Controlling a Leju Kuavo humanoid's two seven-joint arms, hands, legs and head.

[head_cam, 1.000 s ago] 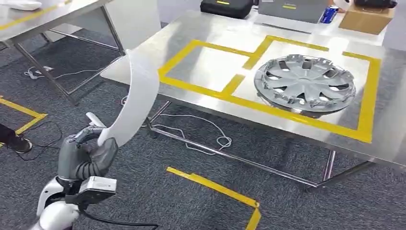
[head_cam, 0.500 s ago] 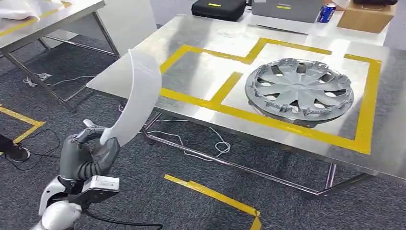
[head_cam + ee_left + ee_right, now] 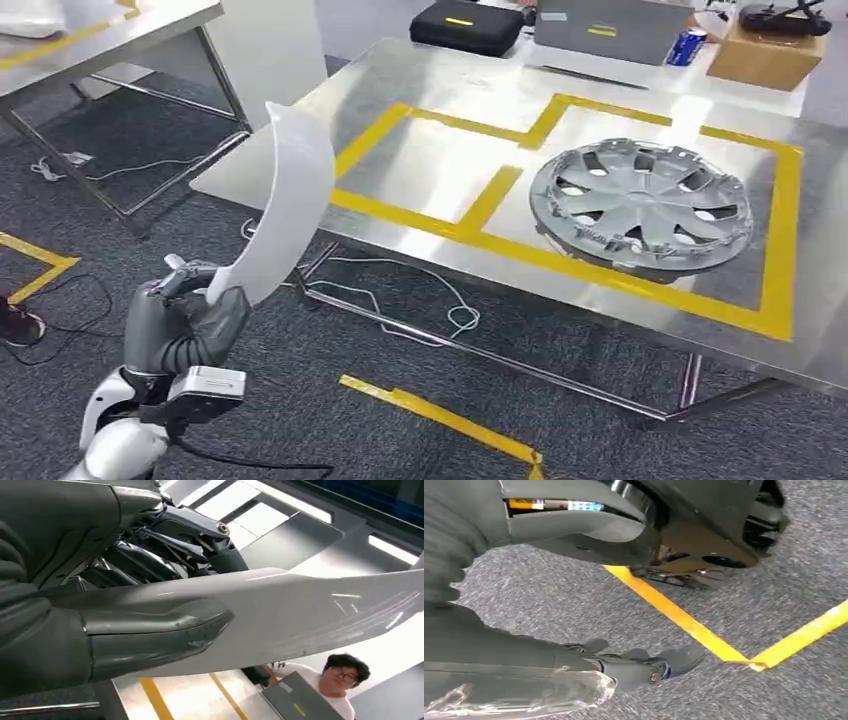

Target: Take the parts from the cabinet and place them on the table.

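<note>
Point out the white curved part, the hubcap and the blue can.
white curved part [image 3: 290, 200], head view, middle of its blade.
hubcap [image 3: 640, 200], head view, its hub.
blue can [image 3: 688, 46], head view, its side.

Hubcap [image 3: 642, 203] on table [image 3: 420, 170], right of curved panel [image 3: 288, 190]

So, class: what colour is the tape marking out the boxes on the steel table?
Yellow tape, clearest in the head view.

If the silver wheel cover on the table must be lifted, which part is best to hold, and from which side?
Probably the rim nearest the table's front edge. The wheel cover lies flat with its back up, and the centre gives nothing to close on. Its openings sit just inside the rim, so fingers could hook there, coming from the front, slightly above.
</note>
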